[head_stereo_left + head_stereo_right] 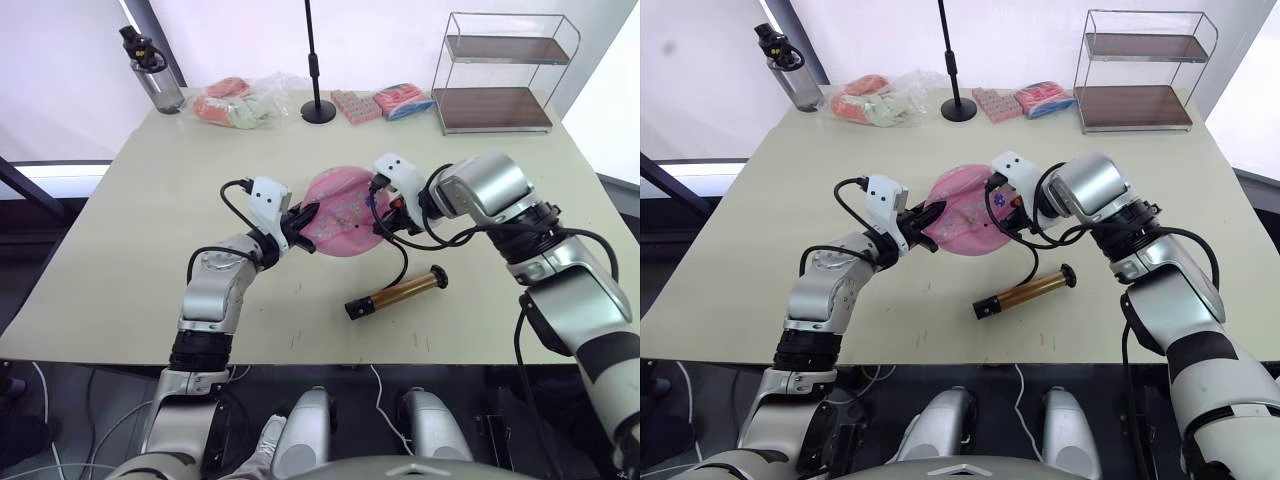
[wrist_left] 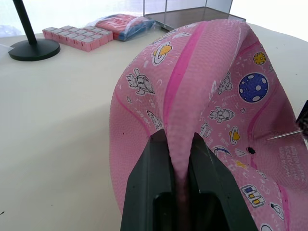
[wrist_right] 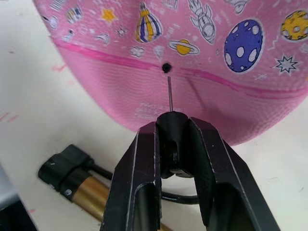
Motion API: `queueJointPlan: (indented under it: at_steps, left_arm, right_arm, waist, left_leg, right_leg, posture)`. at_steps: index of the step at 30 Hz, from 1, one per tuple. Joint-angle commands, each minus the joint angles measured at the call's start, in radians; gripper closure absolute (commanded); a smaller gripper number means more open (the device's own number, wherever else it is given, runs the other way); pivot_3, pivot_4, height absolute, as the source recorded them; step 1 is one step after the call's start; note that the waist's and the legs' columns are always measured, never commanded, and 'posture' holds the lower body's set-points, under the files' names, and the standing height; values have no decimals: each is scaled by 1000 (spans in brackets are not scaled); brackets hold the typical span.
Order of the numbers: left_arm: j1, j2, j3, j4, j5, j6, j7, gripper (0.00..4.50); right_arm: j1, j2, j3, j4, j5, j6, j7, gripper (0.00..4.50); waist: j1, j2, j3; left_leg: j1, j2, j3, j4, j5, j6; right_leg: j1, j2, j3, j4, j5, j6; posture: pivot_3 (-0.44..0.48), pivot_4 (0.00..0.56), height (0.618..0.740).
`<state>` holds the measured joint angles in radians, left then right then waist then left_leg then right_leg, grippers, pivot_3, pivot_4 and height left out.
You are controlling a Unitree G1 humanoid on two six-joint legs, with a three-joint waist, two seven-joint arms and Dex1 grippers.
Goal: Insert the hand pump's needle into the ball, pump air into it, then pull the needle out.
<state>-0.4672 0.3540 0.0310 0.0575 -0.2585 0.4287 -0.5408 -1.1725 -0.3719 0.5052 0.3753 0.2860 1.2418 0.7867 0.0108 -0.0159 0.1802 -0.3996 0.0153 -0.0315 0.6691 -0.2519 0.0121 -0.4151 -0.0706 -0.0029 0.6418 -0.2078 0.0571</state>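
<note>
The pink ball, dented and folded, is held up above mid-table. My left gripper is shut on a raised fold of the ball at its left edge. At the ball's right side, my right gripper is shut on the black fitting of the needle. The thin pin points at the small black valve hole, its tip at or just short of it. The gold hand pump lies on the table in front of the ball, its black hose curving up to my right gripper.
Along the far edge stand a water bottle, a clear bag of packets, a black stand, pink blocks, a red-blue packet and a wire shelf.
</note>
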Motion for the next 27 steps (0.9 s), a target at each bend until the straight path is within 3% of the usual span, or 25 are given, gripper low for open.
queueJointPlan:
  at_steps: [1, 27]
  left_arm:
    - [7, -10, -2, -15, -4, -5, 1, 4486]
    - [32, -10, 6, -49, -12, 20, -9, 4486]
  right_arm:
    - [-19, 15, 14, 13, -20, -24, 34, 4170]
    - [-13, 62, -1, 0, -83, -83, 118, 4170]
  waist:
    - [-1, 0, 0]
    - [-24, 0, 0]
  left_leg:
    - [0, 0, 0, 0, 0, 0]
    - [1, 0, -1, 0, 0, 0]
  right_leg:
    - [0, 0, 0, 0, 0, 0]
    - [0, 0, 0, 0, 0, 0]
  posture:
    - [0, 150, 731]
    - [0, 150, 731]
